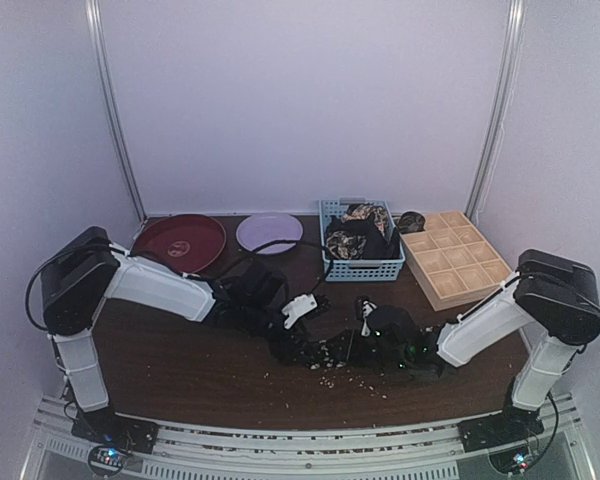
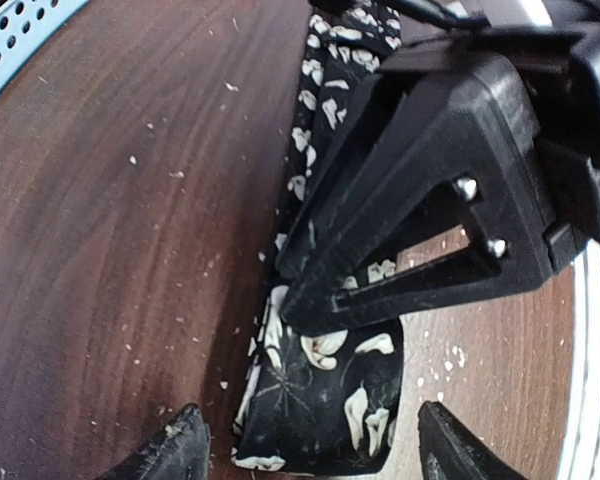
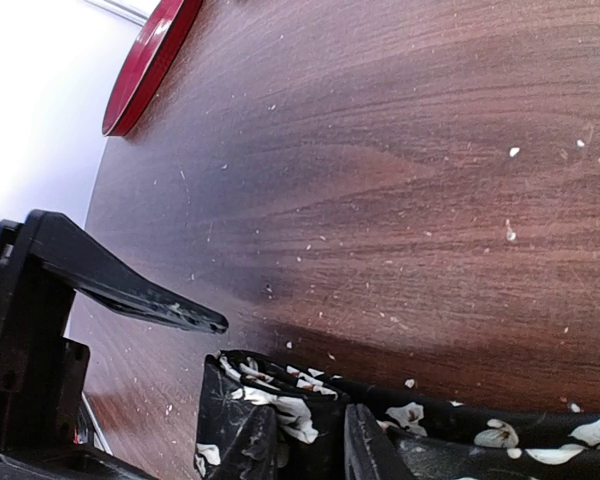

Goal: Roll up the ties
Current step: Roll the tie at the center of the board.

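1. Top view: the tie (image 1: 325,352) lies on the table (image 1: 180,375) near its front middle, well apart from the blue basket (image 1: 365,272) where other ties (image 1: 358,240) are heaped. The left gripper (image 1: 295,325) and right gripper (image 1: 365,340) crowd the same short stretch of fabric. The plain danger is a knock between them if either swings without the other giving way.

2. Left wrist view: the left gripper (image 2: 315,450) has its fingers (image 2: 180,445) spread wide, one on each side of the tie's (image 2: 330,400) broad end, holding nothing. The right gripper (image 2: 295,295) comes down on the strip just beyond, its fingers close together. With this end unheld, a pull from the right would likely drag the floppy strip along the wood instead of curling it. Closing here could also catch only the top layer, or nip the other gripper's tips.

3. Right wrist view: the right gripper (image 3: 305,445) pinches a bunched fold of the tie (image 3: 280,395) between narrowly set fingers (image 3: 365,450). The fold looks loose, so I judge it may spring open or slip out as the wrist turns. One left finger (image 3: 130,290) hangs just beside it, in the likely path of that turn.
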You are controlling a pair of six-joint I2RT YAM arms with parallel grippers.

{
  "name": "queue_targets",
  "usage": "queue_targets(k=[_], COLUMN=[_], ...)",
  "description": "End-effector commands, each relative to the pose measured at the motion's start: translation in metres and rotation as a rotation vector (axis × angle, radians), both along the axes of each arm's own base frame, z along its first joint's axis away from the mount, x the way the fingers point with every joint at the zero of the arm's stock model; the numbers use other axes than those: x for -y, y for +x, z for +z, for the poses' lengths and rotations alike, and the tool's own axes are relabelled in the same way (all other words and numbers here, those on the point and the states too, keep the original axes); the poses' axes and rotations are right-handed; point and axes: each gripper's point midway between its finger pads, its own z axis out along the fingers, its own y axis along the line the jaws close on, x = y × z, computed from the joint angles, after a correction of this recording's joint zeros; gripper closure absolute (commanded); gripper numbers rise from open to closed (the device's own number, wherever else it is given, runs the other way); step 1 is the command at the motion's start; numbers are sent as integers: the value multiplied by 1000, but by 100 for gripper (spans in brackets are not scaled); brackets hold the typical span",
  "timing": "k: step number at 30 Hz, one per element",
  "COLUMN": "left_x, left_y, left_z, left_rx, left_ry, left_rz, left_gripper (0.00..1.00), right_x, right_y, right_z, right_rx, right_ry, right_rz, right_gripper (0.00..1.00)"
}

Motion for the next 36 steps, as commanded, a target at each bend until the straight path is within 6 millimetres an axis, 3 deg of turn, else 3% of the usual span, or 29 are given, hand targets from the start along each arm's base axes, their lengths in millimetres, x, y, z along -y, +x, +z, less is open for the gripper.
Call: queue_targets(k=[1,8,17,25,29,34,36], left_x=[6,7,3,6,5,4,4], left_y=[-4,-12,1,-13,-19,-23,-22], left_z=[4,-6,-18,-23,-29,-31,-30], left_rx=[8,-12,50,26,11,32,42], left_ry=[-29,-27,19,12,18,25,23], left_rz=[-54,-64,-23,-88,-111,-135,-137], left_gripper=[28,28,27,28,38,62,67], right_x=[-2,-2,-1,-2,-1,1,1], right_y=[-3,-2,-1,-1,-1,0,0], right_z=[-4,-5,-6,-6,-6,-7,-7], right_rx=[-9,-9,-10,-7,-6,-3,-4], right_ry=[4,1,-2,1,-2,-6,-6], right_rz=[18,12,7,8,7,3,3], right_gripper=[75,75,75,75,75,75,75])
